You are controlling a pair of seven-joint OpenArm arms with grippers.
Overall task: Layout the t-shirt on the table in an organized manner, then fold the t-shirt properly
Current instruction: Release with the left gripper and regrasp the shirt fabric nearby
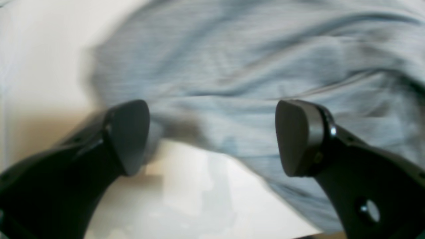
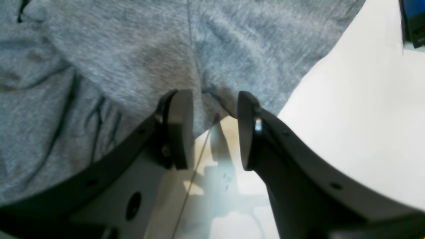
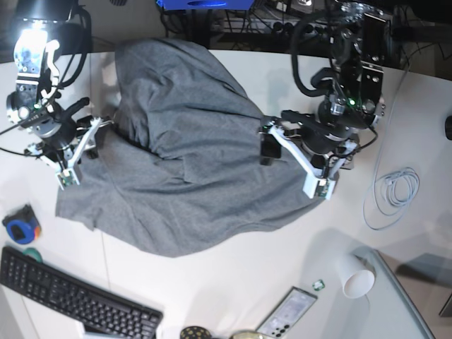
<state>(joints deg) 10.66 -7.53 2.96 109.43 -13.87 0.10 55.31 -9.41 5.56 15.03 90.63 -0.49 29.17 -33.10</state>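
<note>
Grey t-shirt (image 3: 191,162) lies rumpled at table (image 3: 233,275) centre, unfolded. Your left gripper (image 1: 212,137) at 3 o'clock stands apart, empty; your right gripper (image 2: 215,129) at 9 o'clock hovers empty over the edge. Flattening and folding remain.

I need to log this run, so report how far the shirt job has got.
Done: the shirt is on the table, roughly spread. In hand: it is rumpled, with a big hump near the top; the right hand hovers empty over one edge, while the left hand stands open, gripping nothing. Left: smoothing it flat, then all the folding.
</note>
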